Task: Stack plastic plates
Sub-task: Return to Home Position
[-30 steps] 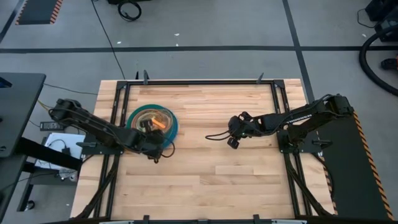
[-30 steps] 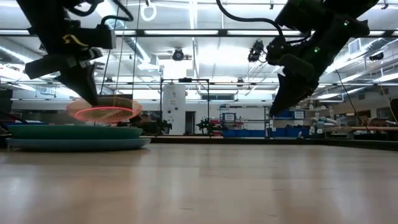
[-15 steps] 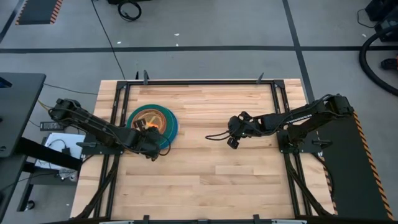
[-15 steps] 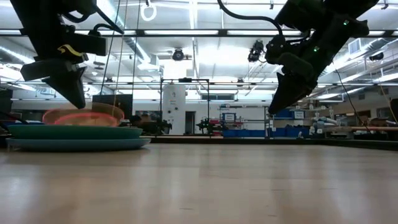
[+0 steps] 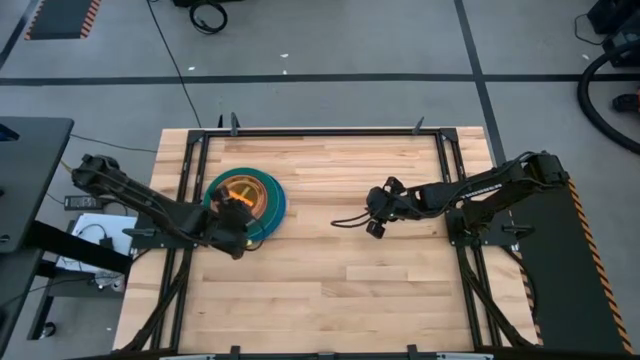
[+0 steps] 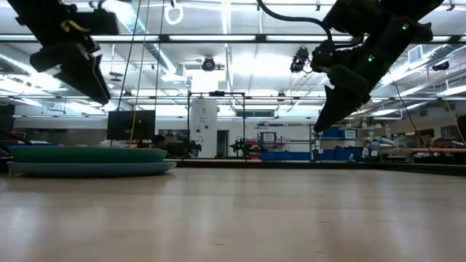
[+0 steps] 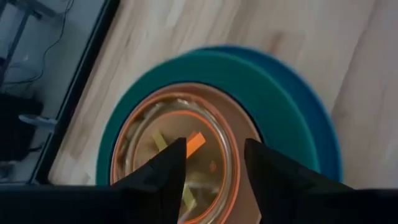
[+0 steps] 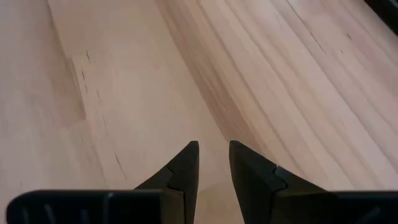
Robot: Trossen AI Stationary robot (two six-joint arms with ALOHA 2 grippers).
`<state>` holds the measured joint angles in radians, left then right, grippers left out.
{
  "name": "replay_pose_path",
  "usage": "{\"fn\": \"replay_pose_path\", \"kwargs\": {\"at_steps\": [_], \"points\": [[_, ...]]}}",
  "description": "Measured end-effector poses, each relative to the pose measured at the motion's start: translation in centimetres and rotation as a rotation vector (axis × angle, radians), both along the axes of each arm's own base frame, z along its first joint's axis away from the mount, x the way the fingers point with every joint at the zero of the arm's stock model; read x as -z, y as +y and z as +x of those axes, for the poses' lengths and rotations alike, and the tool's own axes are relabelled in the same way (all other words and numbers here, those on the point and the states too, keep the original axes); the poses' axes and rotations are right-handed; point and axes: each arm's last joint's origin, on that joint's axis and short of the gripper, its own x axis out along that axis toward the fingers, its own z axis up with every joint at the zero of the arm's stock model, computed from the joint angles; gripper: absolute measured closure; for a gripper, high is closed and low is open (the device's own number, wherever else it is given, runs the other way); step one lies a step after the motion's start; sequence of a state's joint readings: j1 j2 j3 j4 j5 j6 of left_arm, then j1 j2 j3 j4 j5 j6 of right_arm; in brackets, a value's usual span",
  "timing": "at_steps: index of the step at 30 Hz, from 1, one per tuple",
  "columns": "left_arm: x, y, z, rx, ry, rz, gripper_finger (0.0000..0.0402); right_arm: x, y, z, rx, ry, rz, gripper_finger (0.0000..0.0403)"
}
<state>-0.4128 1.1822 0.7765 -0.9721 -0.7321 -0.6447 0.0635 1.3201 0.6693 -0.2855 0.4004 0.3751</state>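
Note:
The plastic plates lie in one stack at the table's left. A blue plate is at the bottom, with a teal one and a brown one on it. A clear plate with an orange rim lies flat on top of these. My left gripper hangs open above the stack's near edge, clear of it. My right gripper hovers right of the table's middle, its fingers a narrow gap apart over bare wood.
The wooden table top lies bare between the two arms and along the near side. A black metal frame runs round the table's edges. A thin dark cable trails from the right gripper over the wood.
My left gripper has lowered the orange-rimmed plate, held tilted above the stack, down onto it. It has opened and let go, then risen and drawn back a little toward the table's left edge. The plate now lies flat on the stack.

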Motion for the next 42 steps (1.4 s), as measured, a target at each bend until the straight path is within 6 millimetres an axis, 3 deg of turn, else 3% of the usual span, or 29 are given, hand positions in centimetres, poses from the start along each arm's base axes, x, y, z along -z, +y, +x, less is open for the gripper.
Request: {"fn": "replay_pose_path", "kwargs": {"at_steps": [3,9,20,36,42], "points": [[-0.3,0.4,-1.1,0.002,-0.083,-0.020,0.0231,-0.2,0.0,-0.1,-0.009,-0.003,-0.014,0.0302],[1.5,1.5,-3.5,-0.013,-0.267,-0.107,0.0230,-1.9,0.1,-1.0,-0.009,-0.065,-0.056,0.0302],[2.8,2.3,-5.3,0.047,-0.550,-0.199,0.0245,-5.6,0.6,-3.6,-0.084,-0.248,-0.125,0.0302],[2.8,4.3,-8.7,0.057,-0.903,-0.205,0.0325,-3.8,-1.1,-11.1,-0.093,-0.662,-0.070,0.0302],[3.7,4.6,-9.3,0.064,-0.978,-0.206,0.0366,-3.3,-1.3,-13.4,-0.074,-0.800,-0.069,0.0302]]}}
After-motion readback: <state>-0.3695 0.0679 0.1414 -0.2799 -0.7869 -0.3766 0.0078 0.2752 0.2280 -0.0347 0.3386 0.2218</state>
